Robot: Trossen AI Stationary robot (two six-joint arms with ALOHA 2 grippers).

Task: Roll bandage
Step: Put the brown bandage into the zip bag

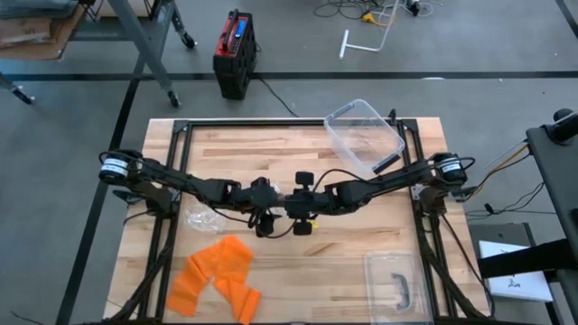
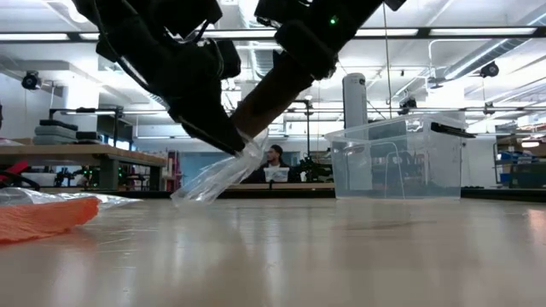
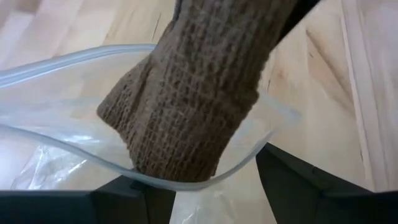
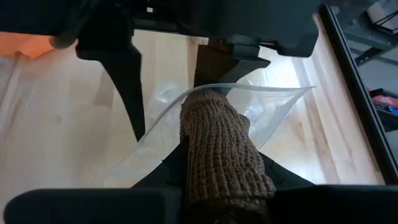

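Observation:
A brown woven bandage roll (image 4: 217, 143) sticks out ahead of my right gripper (image 4: 221, 186), which is shut on it at the table's middle. The roll's free end (image 3: 180, 143) reaches into the open mouth of a clear plastic bag (image 3: 68, 143). My left gripper (image 3: 214, 186) faces it from the table's left, one finger on either side of the bag just under the mouth. The bag (image 2: 209, 179) hangs slanting below both grippers, clear of the table. Unrolled orange bandage strips (image 1: 217, 275) lie flat at the near left. My left gripper is opening around the clear bag just below its mouth rim (image 3: 186, 185), the plastic passing between its two fingers (image 3: 124, 196). It comes slanting down from the table's left. The bag hangs tilted, lifted clear. My right gripper pinches the brown bandage roll by its two sides (image 4: 186, 168) between its two fingers. It comes slanting down from the table's right, the fingers lying along the roll. The roll is lifted clear, its far end inside the bag's mouth.
A clear plastic bin (image 1: 366, 135) stands at the far right, also seen in the low view (image 2: 397, 162). Its lid (image 1: 396, 282) lies at the near right. Another crumpled clear bag (image 1: 200, 217) lies left of the grippers. A person sits in the room behind.

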